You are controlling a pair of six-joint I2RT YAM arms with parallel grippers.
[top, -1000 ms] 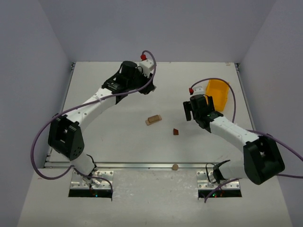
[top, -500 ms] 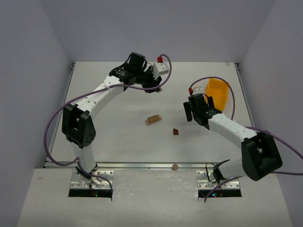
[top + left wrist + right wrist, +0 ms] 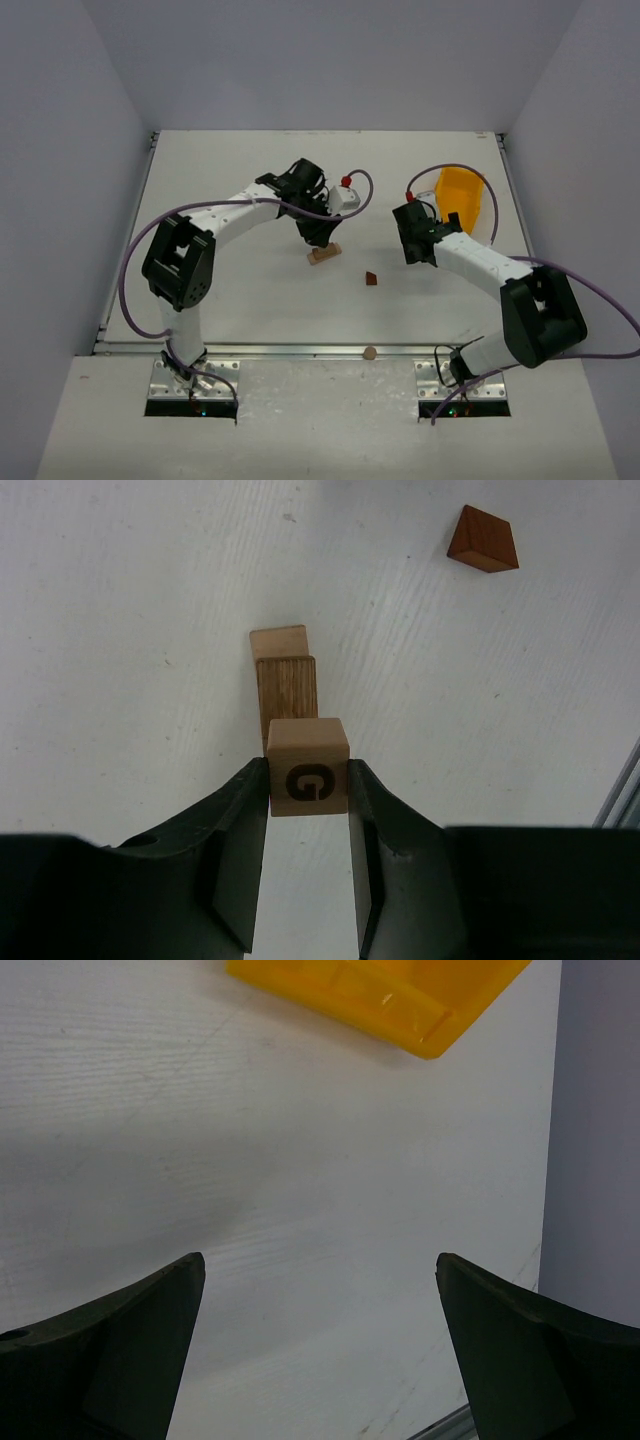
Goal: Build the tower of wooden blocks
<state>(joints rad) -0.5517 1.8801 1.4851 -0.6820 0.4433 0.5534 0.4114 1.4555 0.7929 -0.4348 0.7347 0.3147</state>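
Note:
My left gripper (image 3: 319, 236) (image 3: 308, 790) is shut on a small pale cube marked G (image 3: 308, 779), held just above the near end of the pale base plank (image 3: 324, 255) (image 3: 279, 642), which carries a grained wood block (image 3: 287, 686). The dark reddish-brown wedge (image 3: 371, 279) (image 3: 483, 541) lies alone on the table to the right of the plank. My right gripper (image 3: 412, 243) (image 3: 320, 1270) is open and empty over bare table, left of the yellow bin.
A yellow plastic bin (image 3: 461, 200) (image 3: 380, 995) sits at the right rear. A small round wooden disc (image 3: 369, 352) lies on the table's front rail. The metal front rail runs along the near edge.
My left arm has swung from the table's rear toward the centre and down over the plank, carrying the cube. My right gripper has turned slightly and stayed open.

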